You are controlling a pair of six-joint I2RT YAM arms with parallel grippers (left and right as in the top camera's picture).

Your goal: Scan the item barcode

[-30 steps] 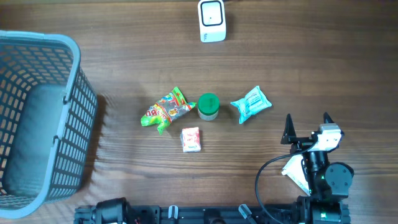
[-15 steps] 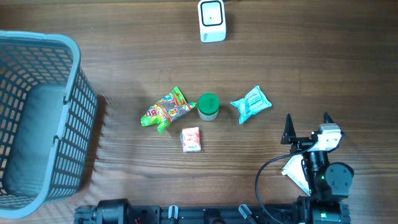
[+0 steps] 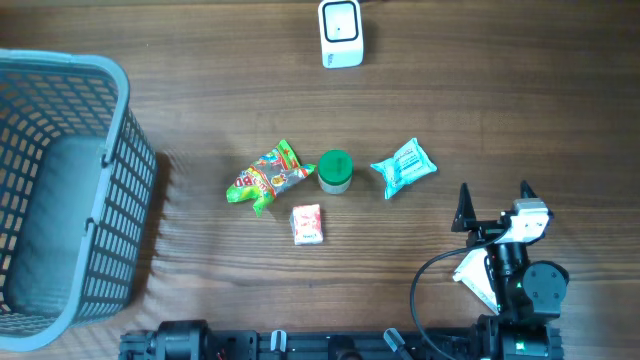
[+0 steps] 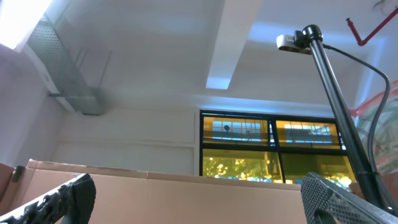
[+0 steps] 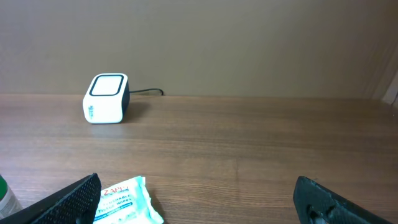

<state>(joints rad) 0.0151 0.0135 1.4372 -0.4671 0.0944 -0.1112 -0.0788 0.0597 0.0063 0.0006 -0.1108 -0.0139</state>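
Observation:
The white barcode scanner [image 3: 341,33] stands at the table's far edge, also in the right wrist view as the scanner [image 5: 107,98]. Four items lie mid-table: a colourful snack bag [image 3: 267,176], a green-lidded jar [image 3: 335,171], a teal tissue pack [image 3: 403,168] and a small red packet [image 3: 308,223]. My right gripper [image 3: 495,197] hovers open near the front right, short of the tissue pack [image 5: 127,200], with nothing between its fingers. My left gripper [image 4: 199,202] is open and empty. It points up at the ceiling.
A large grey basket [image 3: 125,230] fills the left side of the table. The arm bases and cables run along the front edge [image 3: 300,345]. The left wrist view shows a cardboard wall, a window and a camera pole [image 4: 336,93].

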